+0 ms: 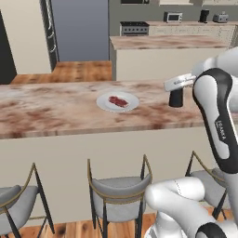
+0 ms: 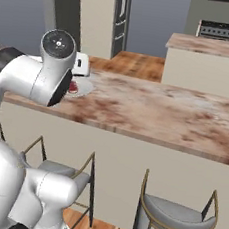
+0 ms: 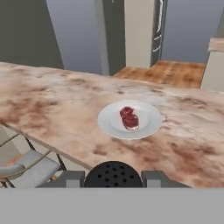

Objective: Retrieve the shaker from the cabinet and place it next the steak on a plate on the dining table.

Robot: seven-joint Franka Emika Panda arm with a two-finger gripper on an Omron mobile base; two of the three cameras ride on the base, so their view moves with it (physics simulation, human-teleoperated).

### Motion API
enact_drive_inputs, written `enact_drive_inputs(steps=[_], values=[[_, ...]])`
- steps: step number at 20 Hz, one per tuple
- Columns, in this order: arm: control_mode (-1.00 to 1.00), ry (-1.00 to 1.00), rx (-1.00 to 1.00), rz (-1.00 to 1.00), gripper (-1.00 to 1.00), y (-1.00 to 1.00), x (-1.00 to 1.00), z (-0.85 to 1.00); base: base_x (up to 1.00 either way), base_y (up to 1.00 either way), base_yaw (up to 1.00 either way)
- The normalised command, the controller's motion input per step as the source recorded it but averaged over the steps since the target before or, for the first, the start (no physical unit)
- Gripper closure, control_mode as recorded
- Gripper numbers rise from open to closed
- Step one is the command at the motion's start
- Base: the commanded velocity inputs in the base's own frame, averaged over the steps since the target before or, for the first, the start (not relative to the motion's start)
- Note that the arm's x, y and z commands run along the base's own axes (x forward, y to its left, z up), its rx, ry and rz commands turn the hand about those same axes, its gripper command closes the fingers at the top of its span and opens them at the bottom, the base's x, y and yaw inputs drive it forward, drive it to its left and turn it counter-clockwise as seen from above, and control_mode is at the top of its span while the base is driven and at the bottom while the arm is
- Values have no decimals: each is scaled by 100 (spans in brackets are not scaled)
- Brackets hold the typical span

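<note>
Item: black shaker (image 1: 176, 98), clamped in your gripper (image 1: 179, 83), over dining table (image 1: 56, 114); you lower it upright near 3 o'clock of the plate (image 1: 117, 102) holding the steak (image 1: 118, 101).

A home kitchen: marble bar counter (image 1: 56, 111) with stools (image 1: 118, 195), stove (image 1: 134, 28), microwave (image 1: 173, 17).

Wood floor (image 1: 79, 72) — grey-cushioned stools (image 1: 118, 193) — marble island (image 1: 167, 42)

White glossy arm (image 1: 218, 125) of rounded tubular links; dark grey bands at the joints; small pale lettering down one dark forearm band; a round dark cap with tiny screws on one joint (image 2: 58, 43); bulbous white base segments.
</note>
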Motion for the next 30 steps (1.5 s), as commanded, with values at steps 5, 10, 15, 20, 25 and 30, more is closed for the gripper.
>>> enact_drive_inputs(steps=[5,10,15,20,25,30], values=[[-100,-3,0,27,100,-22,42,-14,0,0,0],[-100,-11,3,36,100,-7,37,-26,0,0,0],[-100,-4,8,37,100,0,52,-19,0,0,0],[-100,0,8,30,100,0,56,-5,0,0,0],[-100,0,0,21,100,-4,54,-5,0,0,0],[-100,-3,0,17,100,-4,31,-11,0,0,0]])
